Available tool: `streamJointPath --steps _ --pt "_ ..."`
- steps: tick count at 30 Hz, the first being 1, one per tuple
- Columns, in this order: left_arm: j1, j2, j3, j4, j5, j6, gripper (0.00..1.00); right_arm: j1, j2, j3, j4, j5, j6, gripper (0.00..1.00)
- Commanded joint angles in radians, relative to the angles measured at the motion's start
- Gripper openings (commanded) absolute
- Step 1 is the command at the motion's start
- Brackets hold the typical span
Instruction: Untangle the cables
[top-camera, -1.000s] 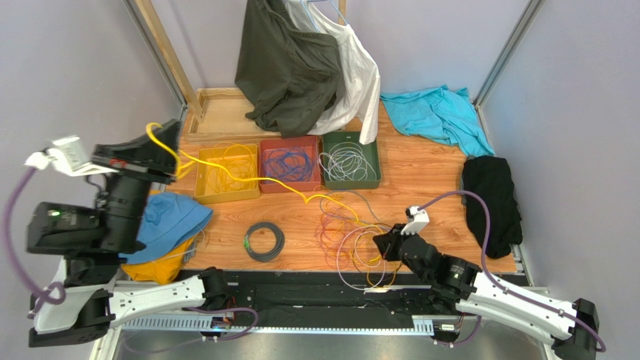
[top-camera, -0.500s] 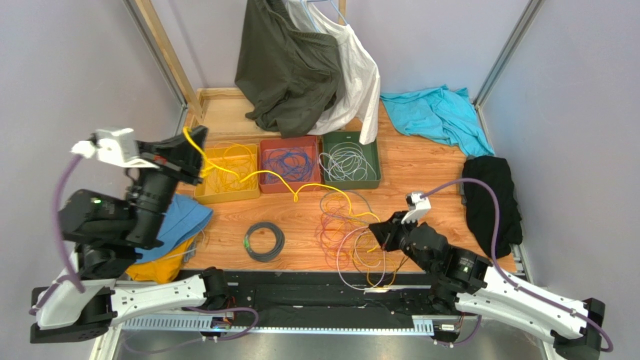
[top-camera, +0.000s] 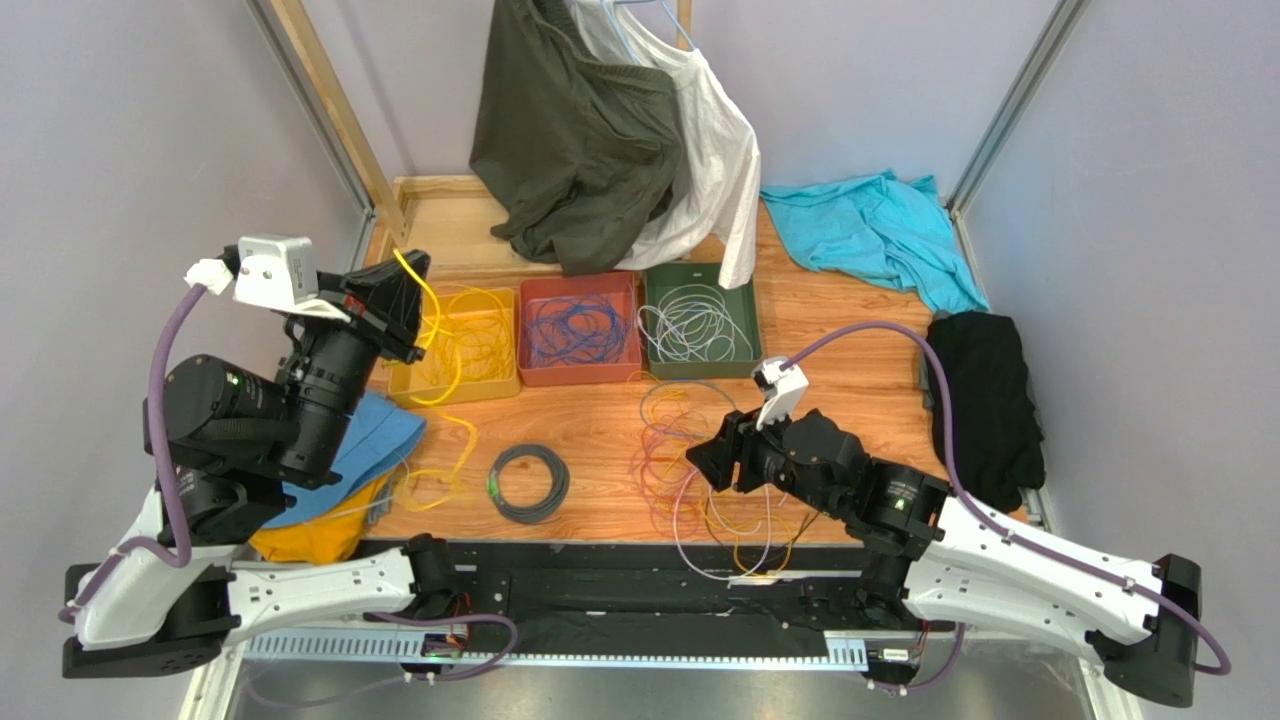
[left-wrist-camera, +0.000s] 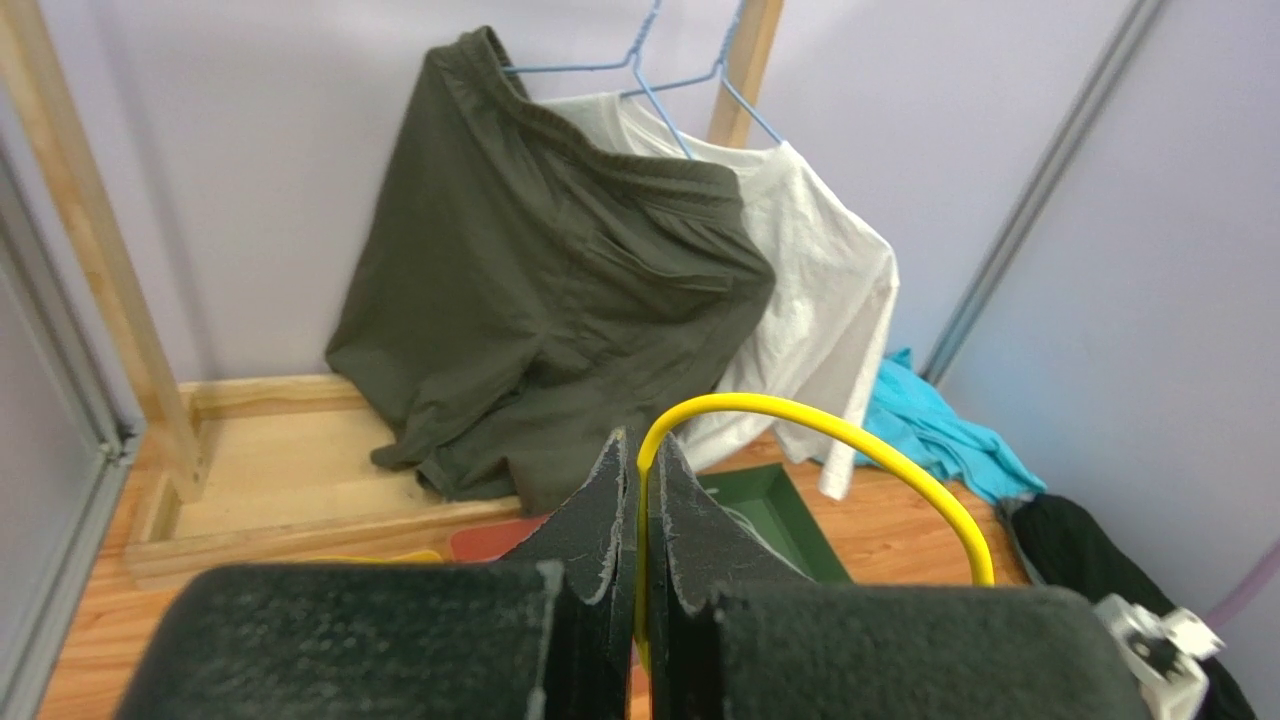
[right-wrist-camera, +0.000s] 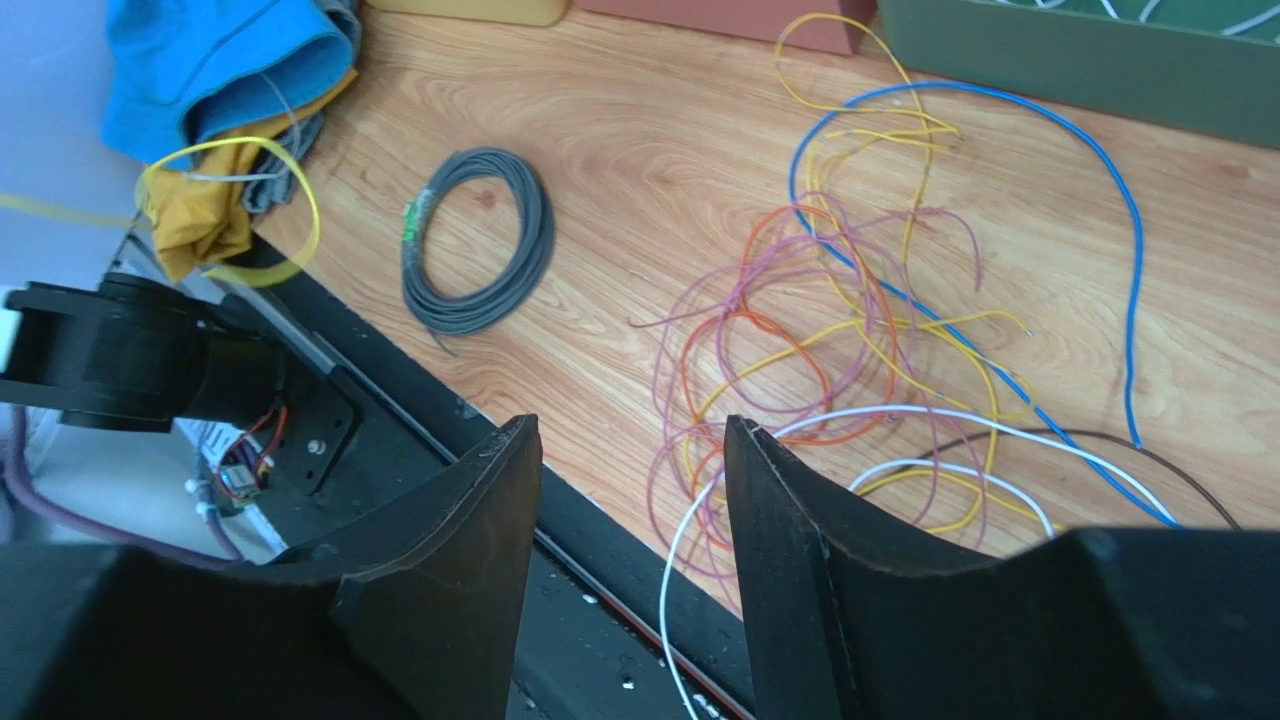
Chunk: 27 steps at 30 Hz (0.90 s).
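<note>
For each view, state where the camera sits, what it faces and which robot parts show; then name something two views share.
Top external: above and behind, looking down on the table; left arm, right arm show.
Left wrist: rides its arm, facing hanging clothes; left pincer shut on yellow cable.
Right wrist: rides its arm, facing down at the cable tangle; right pincer open.
Shared: grey coil, top and right wrist.

The cables (top-camera: 703, 458) are yellow, orange, purple, white; the coil (top-camera: 561, 483) grey

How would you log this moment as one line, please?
left gripper: shut on thin yellow cable, raised | right gripper: open, empty, above tangled thin coloured cables
</note>
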Motion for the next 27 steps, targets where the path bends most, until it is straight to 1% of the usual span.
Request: streamJointPath --steps 1,3,5,8,9,11,12,14,15,17,18,22,27 --pt "0.004 0.059 0.07 0.039 -0.083 0.107 0.0 0.004 -0.026 0.06 0.028 -0.054 -0.039 0.53" --pt "0.009 0.107 0.13 0.052 -0.121 0.153 0.0 0.004 -0.04 0.054 0.019 -0.063 -0.051 0.52" --pt "0.028 0.168 0.168 0.073 -0.152 0.238 0.0 0.004 -0.068 0.035 0.011 -0.063 -0.053 0.5" --pt "0.12 0.252 0.258 0.055 -0.138 0.272 0.0 0.004 -0.117 -0.01 0.005 -0.065 -0.051 0.49" --pt "0.189 0.27 0.276 0.044 -0.129 0.263 0.0 0.004 -0.129 -0.018 0.003 -0.065 -0.048 0.48" --pt "0.271 0.319 0.328 -0.014 -0.071 0.201 0.0 0.004 -0.166 -0.033 -0.012 -0.068 -0.047 0.48" --pt "0.356 0.339 0.346 -0.036 -0.046 0.175 0.0 0.004 -0.176 -0.042 -0.02 -0.069 -0.045 0.48" --pt "0.432 0.398 0.406 -0.089 0.01 0.121 0.0 0.003 -0.21 -0.05 -0.04 -0.069 -0.043 0.47" --pt "0.493 0.421 0.427 -0.102 0.023 0.112 0.0 0.004 -0.222 -0.058 -0.047 -0.069 -0.043 0.47" --pt "0.542 0.487 0.479 -0.119 0.055 0.104 0.0 0.004 -0.253 -0.064 -0.069 -0.065 -0.043 0.47" --pt "0.585 0.506 0.493 -0.122 0.069 0.104 0.0 0.004 -0.264 -0.067 -0.075 -0.063 -0.043 0.47" --pt "0.685 0.604 0.535 -0.109 0.138 0.083 0.0 0.003 -0.327 -0.075 -0.107 -0.051 -0.043 0.47" --pt "0.809 0.67 0.563 -0.114 0.228 0.016 0.0 0.003 -0.37 -0.082 -0.13 -0.023 -0.042 0.47"
